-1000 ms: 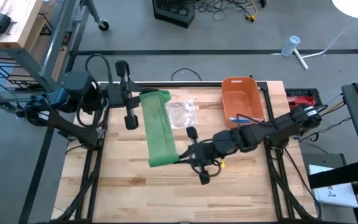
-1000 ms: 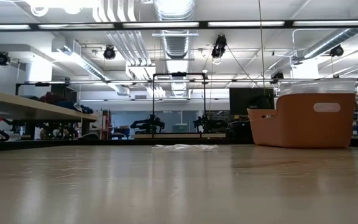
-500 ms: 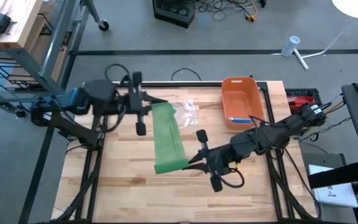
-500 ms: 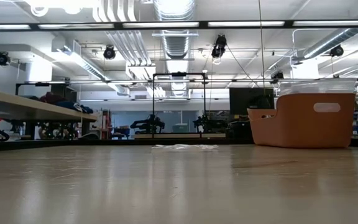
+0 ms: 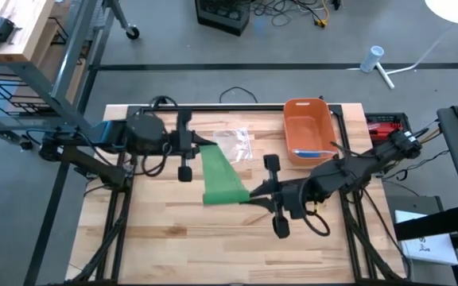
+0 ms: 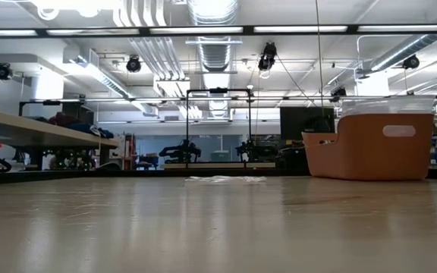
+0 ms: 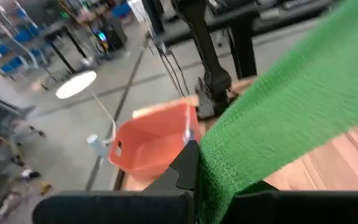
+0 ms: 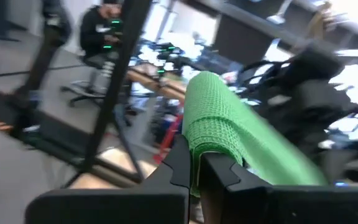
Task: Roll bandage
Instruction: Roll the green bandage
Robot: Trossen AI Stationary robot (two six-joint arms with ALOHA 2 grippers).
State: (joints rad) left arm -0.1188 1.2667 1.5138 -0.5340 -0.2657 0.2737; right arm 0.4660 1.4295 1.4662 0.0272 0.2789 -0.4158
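High view: 2 grippers, 1 green bandage (image 5: 223, 176), 1 orange bin (image 5: 309, 129).

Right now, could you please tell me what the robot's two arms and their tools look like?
Both arms are dark, nearly black, built of jointed segments. The left arm has a bulky rounded housing with looping black cables beside it. The right arm is slimmer, with thin cables along it and a small yellow marking near the wrist. The left tool and right tool each have two flat dark fingers.
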